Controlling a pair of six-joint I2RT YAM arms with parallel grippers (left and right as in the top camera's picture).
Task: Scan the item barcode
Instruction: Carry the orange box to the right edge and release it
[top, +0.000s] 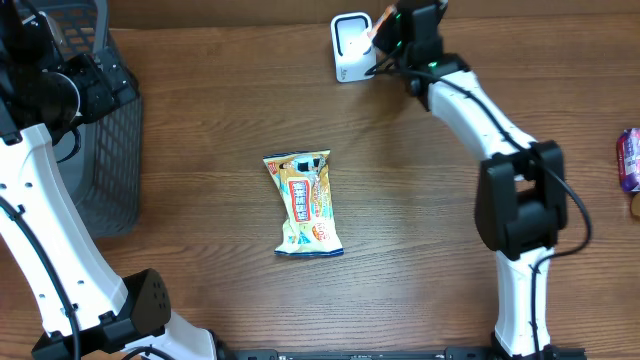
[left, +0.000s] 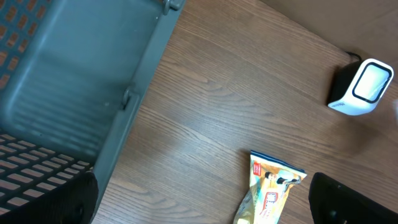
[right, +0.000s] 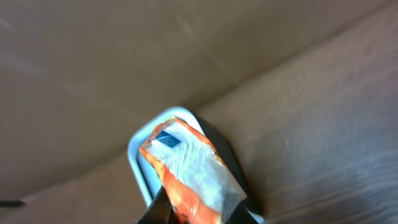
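Wooden bench (top: 200, 120), right end effector (top: 390, 35) pinching orange packet (right: 189, 168) at scanner (top: 350, 48) by far edge, left end effector (top: 95, 90) spread above basket (top: 110, 170) at left edge, snack (top: 305, 205) mid-bench.

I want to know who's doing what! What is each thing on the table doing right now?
Right tool, shut on orange packet
Orange packet, held before the scanner
Scanner, standing upright
Yellow snack bag, lying flat, untouched
Left tool, open, holding nothing
Basket, standing upright
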